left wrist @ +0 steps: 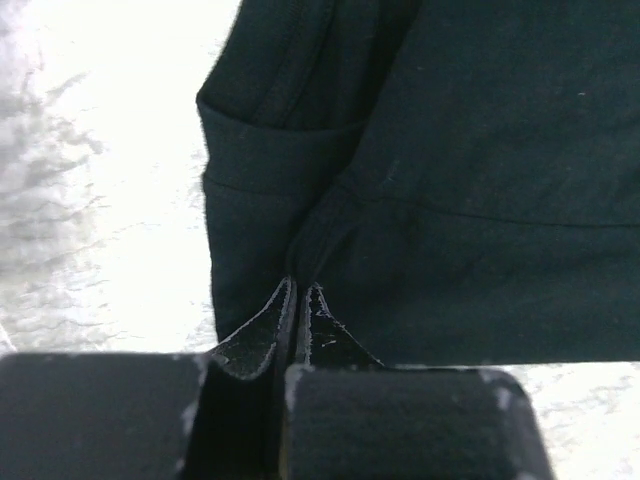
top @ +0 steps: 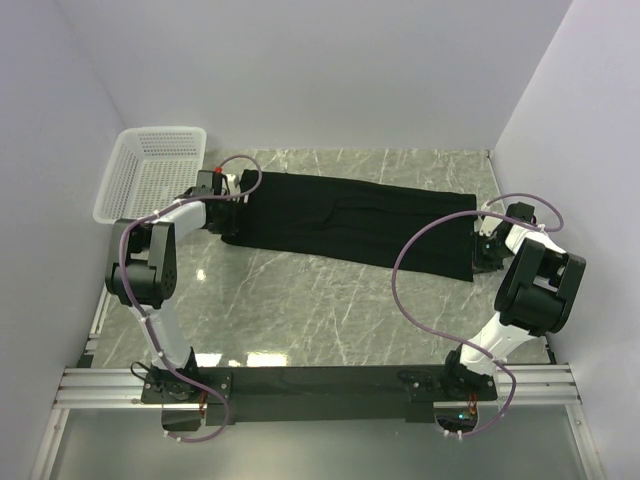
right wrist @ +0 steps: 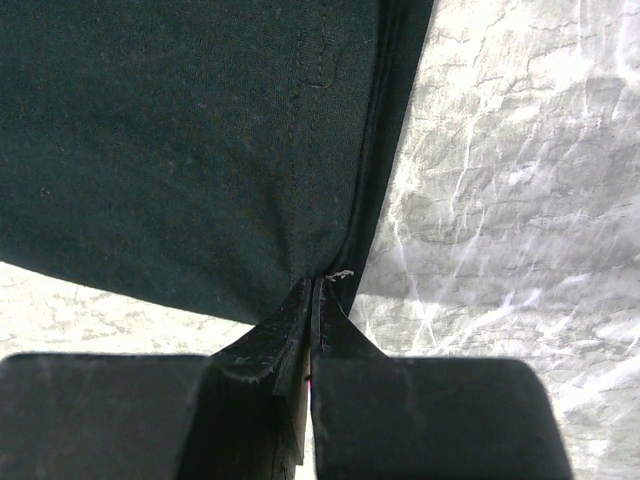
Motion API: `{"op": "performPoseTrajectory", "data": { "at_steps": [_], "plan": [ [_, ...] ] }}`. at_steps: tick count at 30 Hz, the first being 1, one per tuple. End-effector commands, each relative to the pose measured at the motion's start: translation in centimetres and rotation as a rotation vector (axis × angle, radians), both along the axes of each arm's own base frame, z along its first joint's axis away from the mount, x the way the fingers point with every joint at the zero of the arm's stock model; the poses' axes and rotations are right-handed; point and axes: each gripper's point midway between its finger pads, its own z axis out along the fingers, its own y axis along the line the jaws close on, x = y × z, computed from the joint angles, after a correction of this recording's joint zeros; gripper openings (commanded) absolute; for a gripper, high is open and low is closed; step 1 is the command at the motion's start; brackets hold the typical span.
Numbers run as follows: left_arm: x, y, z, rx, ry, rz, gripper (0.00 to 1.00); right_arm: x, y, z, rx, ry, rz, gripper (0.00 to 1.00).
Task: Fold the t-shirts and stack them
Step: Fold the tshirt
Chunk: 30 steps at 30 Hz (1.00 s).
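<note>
A black t-shirt [top: 350, 220] lies stretched as a long folded band across the far half of the marble table. Its logo is hidden. My left gripper [top: 238, 203] is shut on the shirt's left end; in the left wrist view the closed jaws [left wrist: 300, 290] pinch a fold of the black cloth [left wrist: 450, 170]. My right gripper [top: 478, 240] is shut on the shirt's right end; in the right wrist view the jaws [right wrist: 315, 285] pinch the hem of the cloth [right wrist: 180, 150].
A white mesh basket [top: 150, 172] stands at the far left corner, beside the left gripper. White walls enclose the table on three sides. Marble table top [top: 330, 310] shows between the shirt and the arm bases.
</note>
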Motion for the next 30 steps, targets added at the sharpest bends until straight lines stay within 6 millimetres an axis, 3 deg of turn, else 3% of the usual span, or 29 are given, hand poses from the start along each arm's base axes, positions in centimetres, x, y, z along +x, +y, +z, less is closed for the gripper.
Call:
{"op": "performPoseTrajectory", "data": {
  "at_steps": [1,6,13,19,30],
  "plan": [
    [1.3,0.5,2.0,0.037,-0.066,0.011,0.01,0.3,-0.1,0.7,0.003,-0.035,-0.016,0.02],
    [1.0,1.4,2.5,0.071,-0.093,0.036,0.01,0.4,-0.2,1.1,-0.008,-0.046,-0.013,0.0],
    [0.3,1.6,4.9,0.07,-0.154,0.039,0.01,0.5,-0.6,1.5,-0.021,-0.057,-0.025,0.0],
    [-0.9,1.8,4.8,0.071,-0.147,0.038,0.0,0.5,-0.9,1.5,-0.031,-0.058,-0.037,0.0],
    [-2.3,2.4,2.4,0.077,-0.065,0.055,0.01,0.3,-1.7,1.7,-0.058,-0.052,-0.058,0.0]
  ]
}}
